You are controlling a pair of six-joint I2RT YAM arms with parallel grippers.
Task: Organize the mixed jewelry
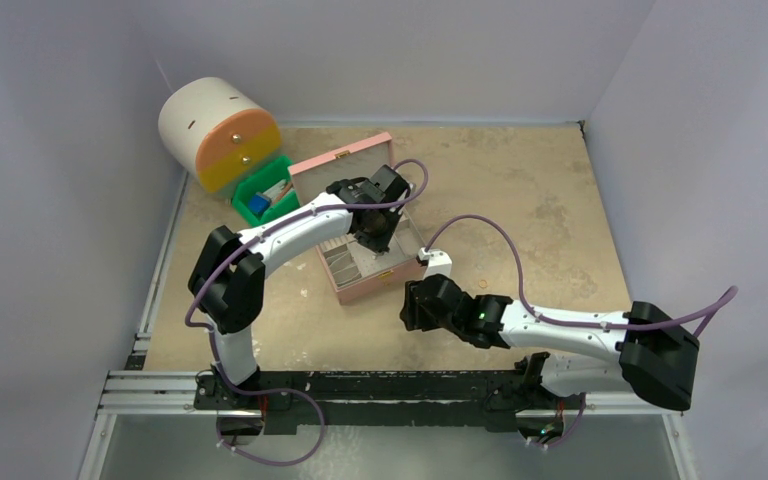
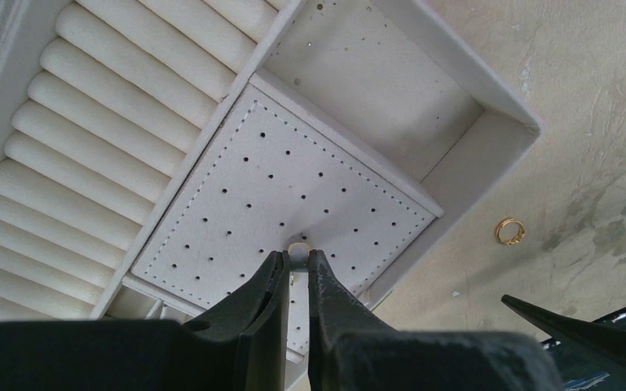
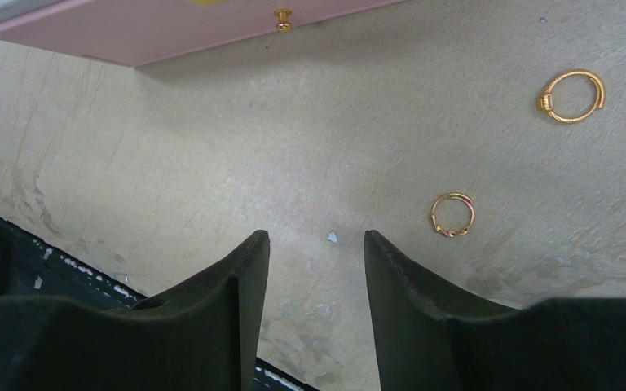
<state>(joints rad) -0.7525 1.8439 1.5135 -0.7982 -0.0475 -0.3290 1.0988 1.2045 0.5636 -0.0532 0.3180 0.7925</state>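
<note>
the left gripper point(image 2: 297, 261) is clenched on a tiny gold piece point(image 2: 298, 246), its tips down at the perforated pad point(image 2: 236, 204) inside the open pink box point(image 2: 456, 69). the right gripper point(image 3: 316, 244) hangs over the table point(image 3: 212, 147) with jaws apart and nothing between them, near the box front. ahead of its fingers lie a small ring point(image 3: 452, 214) and, farther off, a larger hoop point(image 3: 571, 96), both on bare table, apart from each other.

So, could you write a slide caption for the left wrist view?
Left gripper pinches a tiny gold piece over the perforated pad of the box; a gold ring lies on the table.
</note>
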